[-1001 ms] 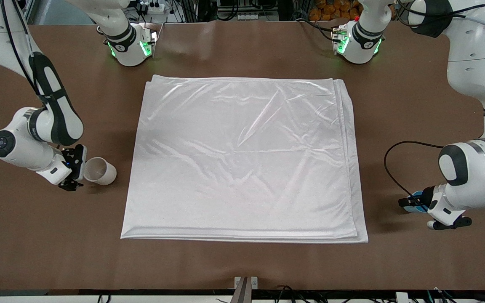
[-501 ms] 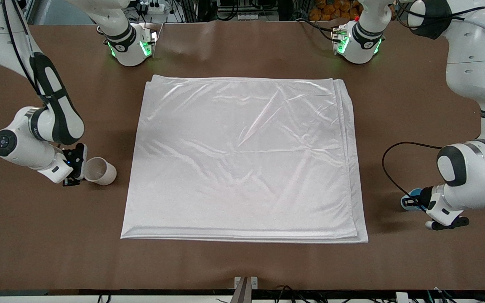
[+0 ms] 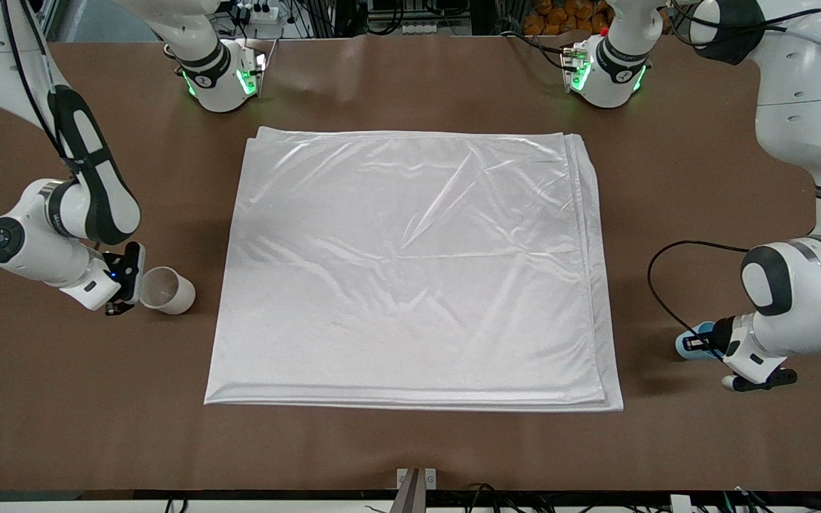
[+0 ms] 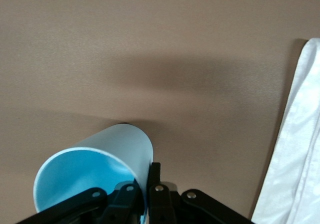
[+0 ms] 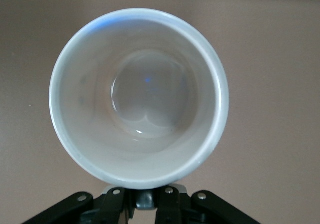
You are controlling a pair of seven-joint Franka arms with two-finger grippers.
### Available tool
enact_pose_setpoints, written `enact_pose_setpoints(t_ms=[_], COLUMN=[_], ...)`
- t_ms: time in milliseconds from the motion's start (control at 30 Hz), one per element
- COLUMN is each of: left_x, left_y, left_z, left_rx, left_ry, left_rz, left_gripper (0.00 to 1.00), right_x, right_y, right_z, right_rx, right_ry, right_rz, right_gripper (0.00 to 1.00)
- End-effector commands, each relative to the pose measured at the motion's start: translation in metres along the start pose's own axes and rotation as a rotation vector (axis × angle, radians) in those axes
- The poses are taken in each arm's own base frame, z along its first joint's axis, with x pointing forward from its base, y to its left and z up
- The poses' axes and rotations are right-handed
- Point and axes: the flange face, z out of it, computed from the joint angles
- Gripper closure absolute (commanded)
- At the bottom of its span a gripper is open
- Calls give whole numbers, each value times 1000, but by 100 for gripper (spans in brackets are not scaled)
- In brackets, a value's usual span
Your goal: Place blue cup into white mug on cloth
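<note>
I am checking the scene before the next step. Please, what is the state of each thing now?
blue cup: tilted, off the cloth, rim clamped by left gripper.
white mug: empty, upright, beside the cloth, gripped by right gripper.
cloth: flat, folded, nothing on it.

A robotics lab; cabling (image 3: 667, 285) and equipment racks (image 3: 410, 18) edge the table (image 3: 410, 442)

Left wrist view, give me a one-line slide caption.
Left gripper shut on the blue cup's rim over the brown table.
</note>
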Motion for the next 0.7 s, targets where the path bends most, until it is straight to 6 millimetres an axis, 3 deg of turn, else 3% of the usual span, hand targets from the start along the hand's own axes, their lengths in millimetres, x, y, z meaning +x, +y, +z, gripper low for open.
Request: enact_pose_setpoints(t_ms=[0,300,501,667], left_x=[0,-8,-15,-23], left_y=[5,15,29,48], left_z=[-5,-23,-51,-77], left_rx=[-15,-19,-23,-24], left_ry=[0,-61,-78,-103], left_rz=[17,25,40,42], left_gripper=[100,100,100,100], right_x=[3,35,54,93], right_y=[-3,8,19,27], right_z=[-31,-69,-91,-102], right_rx=[-13,-39,-48,-55], right_ry=[9,67,108,132], right_rz=[-21,-24,-18,8], right_gripper=[100,100,100,100])
